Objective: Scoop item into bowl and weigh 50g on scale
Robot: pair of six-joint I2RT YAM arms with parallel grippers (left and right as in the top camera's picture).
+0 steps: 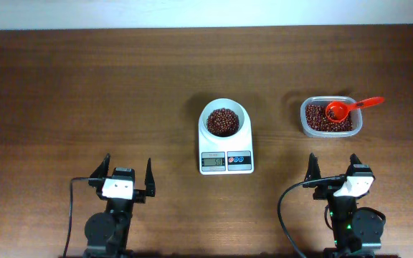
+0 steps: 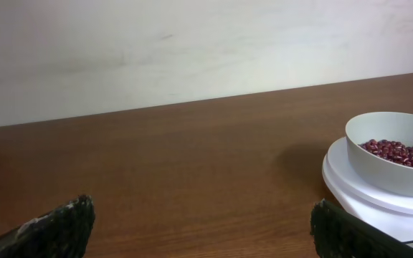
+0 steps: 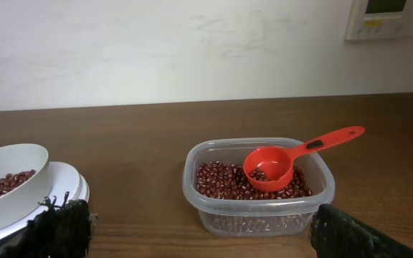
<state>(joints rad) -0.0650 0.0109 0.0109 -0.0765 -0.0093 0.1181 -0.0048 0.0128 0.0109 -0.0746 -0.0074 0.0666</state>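
Worktop [image 1: 84, 86]: brown wood grain, with a pale wall behind its far edge.
Left arm [image 1: 117, 188]: at the near edge, left of centre. Its jaws are spread wide and hold nothing. The overhead view shows both fingers; the left wrist view shows only two dark fingertips [image 2: 56, 229] at its lower corners.
Scale [image 1: 226, 163]: white, at the middle of the worktop, with the display and two buttons facing the near edge. The digits are too small to read from overhead. The left wrist view catches only part of the scale at its right margin, and the panel is cut off.
Bowl [image 1: 224, 104]: white and round, seated on the scale platform. Its side wall shows only in the wrist views [image 2: 386, 168] [image 3: 27, 197].
Beans in bowl [image 1: 223, 122]: dark reddish-brown, covering the bottom and lying well below the rim.
Tub [image 1: 357, 129]: clear plastic, toward the right edge, well apart from the scale. It does not appear in the left wrist view.
Beans in tub [image 1: 317, 122]: a loose layer that fills the base.
Scoop [image 1: 343, 109]: red, its cup resting on the tub's beans, its handle over the tub's far-right corner. The right wrist and overhead views show a few beans inside the cup [image 3: 271, 168].
Right arm [image 1: 350, 186]: at the near edge, right of centre, in front of the tub. Its jaws are fully parted and empty.
Wall panel [image 3: 389, 18]: pale, and seen only in the right wrist view.
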